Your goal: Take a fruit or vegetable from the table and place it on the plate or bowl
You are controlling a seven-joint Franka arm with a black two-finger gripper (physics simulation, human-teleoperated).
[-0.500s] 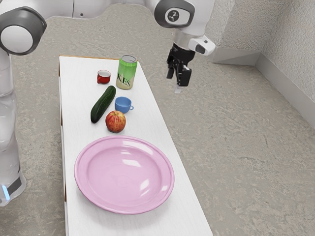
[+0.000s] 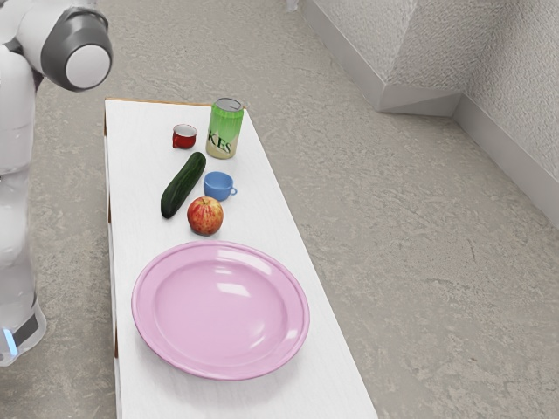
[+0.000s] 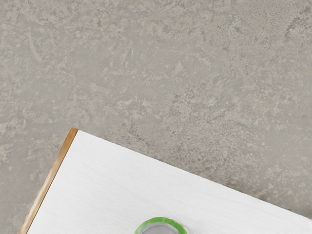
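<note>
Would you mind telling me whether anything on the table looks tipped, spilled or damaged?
Nothing stands out: the can, red cup and blue cup stand upright, the cucumber and apple lie intact, and the plate sits flat.

Arm (image 2: 16, 175) — repositioned. Grey-capped joint (image 2: 86, 54): earlier at the exterior view's left edge, now shifted toward that view's right, near the far corner of the table (image 2: 131, 227). Forearm and gripper: earlier arched across the top, hanging over the floor (image 2: 419, 227) on the exterior view's right of the can (image 2: 225, 128) — since lifted high, the wrist view looking down on the can's green rim.
</note>
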